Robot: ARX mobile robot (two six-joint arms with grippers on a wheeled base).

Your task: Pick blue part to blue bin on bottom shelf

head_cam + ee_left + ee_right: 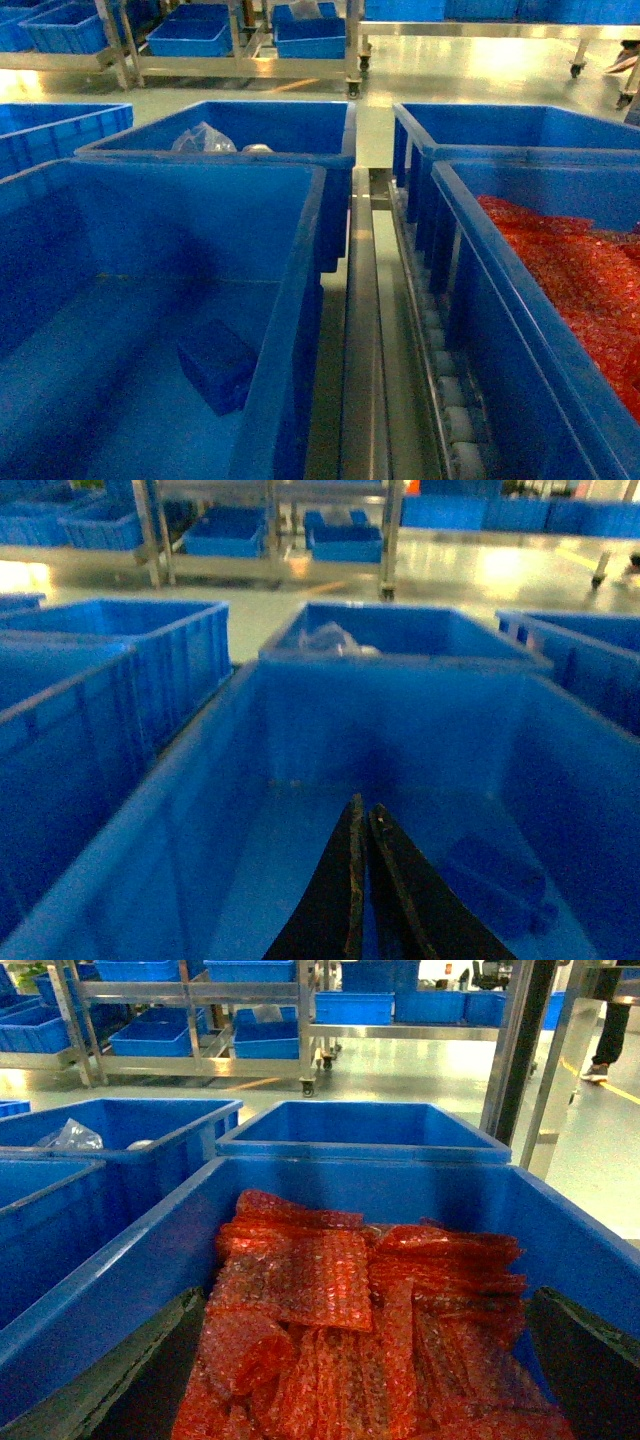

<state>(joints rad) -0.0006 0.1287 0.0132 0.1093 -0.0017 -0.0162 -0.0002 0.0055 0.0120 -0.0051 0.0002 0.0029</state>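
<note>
The blue part [215, 365] is a small dark-blue block lying on the floor of the near left blue bin [305, 250], close to its right wall. In the left wrist view the same part [495, 880] rests low on the right inside that bin [400, 715]. My left gripper [362, 804] points level at the near side of the bin, shut, with nothing between its black fingers. My right gripper [360, 1360] is open wide above a neighbouring bin, holding nothing. Neither gripper shows in the head view.
The right bin [470, 250] is full of red bubble wrap [350, 1290]. Behind the near left bin, another bin holds a clear plastic bag [205, 138]. A metal roller rail [365, 330] runs between the bins. Racks with more blue bins [190, 35] stand across the floor.
</note>
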